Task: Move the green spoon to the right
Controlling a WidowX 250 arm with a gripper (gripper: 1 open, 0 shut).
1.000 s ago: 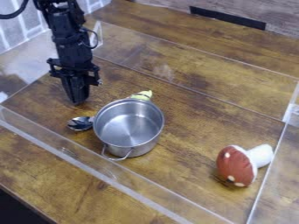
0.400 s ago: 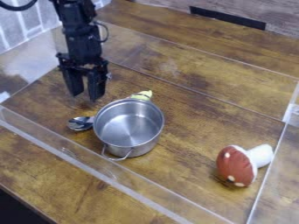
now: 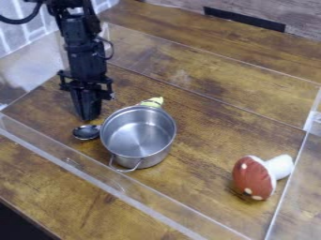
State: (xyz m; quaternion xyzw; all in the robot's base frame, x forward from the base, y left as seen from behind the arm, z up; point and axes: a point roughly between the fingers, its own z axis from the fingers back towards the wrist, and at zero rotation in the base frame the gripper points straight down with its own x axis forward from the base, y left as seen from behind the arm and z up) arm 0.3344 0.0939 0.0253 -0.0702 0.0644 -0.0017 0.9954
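Steel pot [image 3: 138,135] sat touching green spoon [image 3: 89,130], blocking its rightward path, bare wood lay between pot and mushroom [image 3: 258,175], clear wall [image 3: 189,225] fenced the front.

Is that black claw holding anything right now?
No. The gripper is shut on nothing, poised just above the green spoon, which lies on the table against the steel pot.
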